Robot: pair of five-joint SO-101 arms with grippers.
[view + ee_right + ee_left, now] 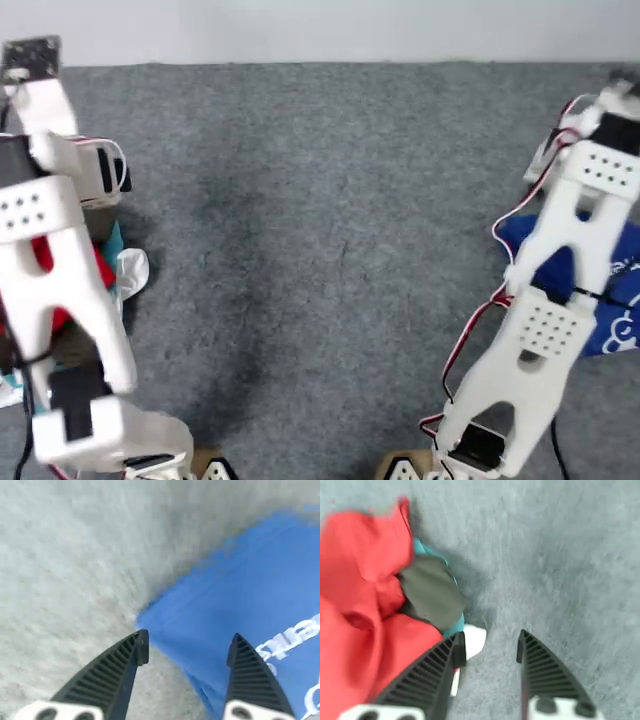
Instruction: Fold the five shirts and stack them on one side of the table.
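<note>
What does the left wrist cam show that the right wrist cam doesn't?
Left wrist: a red shirt, a dark grey shirt, teal cloth and white cloth bunched together, with the left gripper open at their edge. Right wrist: a blue shirt with white print, the right gripper open at its corner. Both: the grey table, nothing held.

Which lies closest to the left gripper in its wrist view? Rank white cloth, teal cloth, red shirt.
1. White cloth, right by one fingertip of the left gripper.
2. Teal cloth, just beyond the white one.
3. Red shirt, bulk of the pile, farthest.
</note>
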